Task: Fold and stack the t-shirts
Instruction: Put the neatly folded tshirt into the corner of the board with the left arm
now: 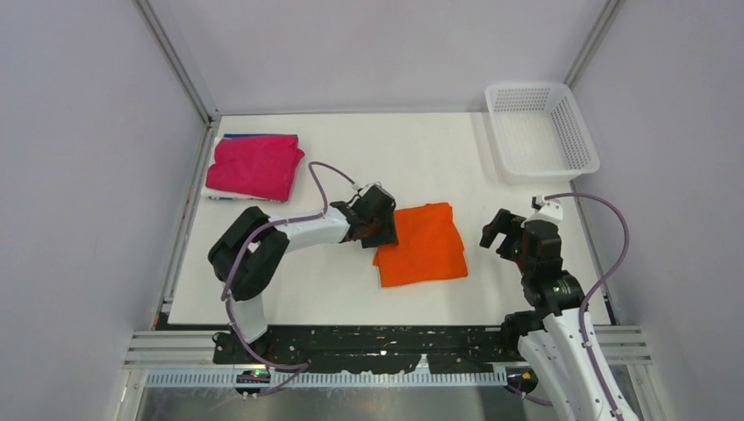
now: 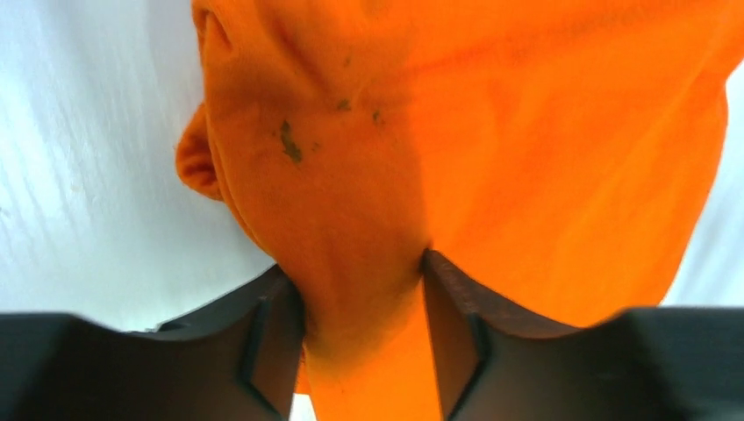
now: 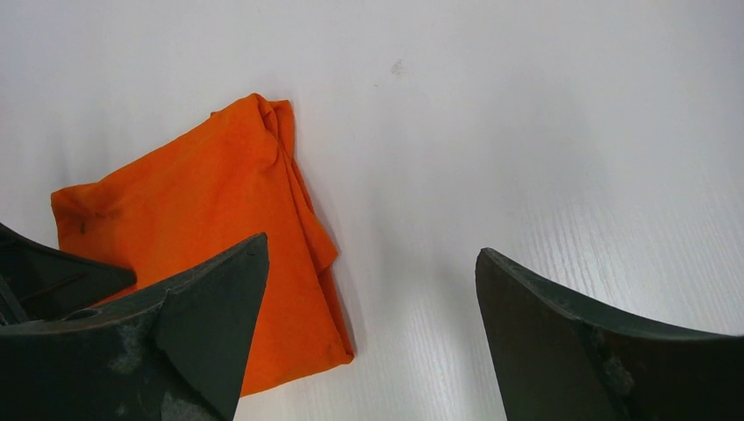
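Left jaws half open, closing on a bunched fold at the left edge of the folded bright orange cloth t-shirt (image 2: 526,132), cloth between both dark fingers (image 2: 272,342), not yet squeezed; the shirt lies on the white desk (image 1: 421,158), mid-front, spreading rightward from those jaws. Right jaws wide apart, holding nothing, over bare desk just right of the orange shirt, not touching it. Further out: folded magenta-pink t-shirt (image 1: 254,167) at the far left corner atop a blue one (image 1: 246,136) barely showing; white plastic mesh basket (image 1: 541,130) at the far right corner.
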You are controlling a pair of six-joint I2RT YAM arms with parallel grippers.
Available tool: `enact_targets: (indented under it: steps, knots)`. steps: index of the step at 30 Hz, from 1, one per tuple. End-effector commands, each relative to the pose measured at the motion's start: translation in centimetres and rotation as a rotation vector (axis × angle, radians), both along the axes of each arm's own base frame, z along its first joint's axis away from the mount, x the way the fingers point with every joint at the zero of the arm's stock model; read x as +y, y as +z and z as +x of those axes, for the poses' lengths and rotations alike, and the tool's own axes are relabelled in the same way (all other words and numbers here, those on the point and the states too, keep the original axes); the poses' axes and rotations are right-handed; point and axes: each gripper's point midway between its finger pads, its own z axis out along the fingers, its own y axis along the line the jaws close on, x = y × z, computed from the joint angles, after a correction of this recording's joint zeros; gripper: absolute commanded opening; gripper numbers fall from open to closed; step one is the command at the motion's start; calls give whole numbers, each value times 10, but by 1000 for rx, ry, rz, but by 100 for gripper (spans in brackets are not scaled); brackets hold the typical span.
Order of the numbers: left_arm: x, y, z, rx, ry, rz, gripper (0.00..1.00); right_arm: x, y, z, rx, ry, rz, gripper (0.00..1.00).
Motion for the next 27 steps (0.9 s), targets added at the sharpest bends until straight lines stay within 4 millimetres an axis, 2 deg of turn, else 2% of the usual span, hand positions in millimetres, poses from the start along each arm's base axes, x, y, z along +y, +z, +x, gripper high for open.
enact_targets:
  steps: [1,5,7,9,12,18,19,24,27]
  knots:
    - [32,-50,-18,80,-1,234,42,-4,4,5,-27,-16,-16,96]
    - [43,-51,-6,24,-1,313,19,-2,4,6,-23,-5,-14,95]
    - [47,-40,1,-6,-20,359,0,-2,3,6,-20,-2,-14,95]
    - [50,-22,10,-54,-51,400,0,-1,3,5,-18,3,-12,95]
    - [64,9,21,-145,-90,474,0,2,3,5,-18,23,-8,95]
    - [109,70,57,-355,-160,738,0,6,3,5,-17,40,-1,95]
    - [120,78,66,-378,-151,785,0,6,3,5,-18,42,0,95]
    - [151,103,104,-479,-203,909,0,8,2,6,-15,52,1,96]
    - [168,125,124,-542,-237,1002,0,8,1,7,-8,54,1,95]
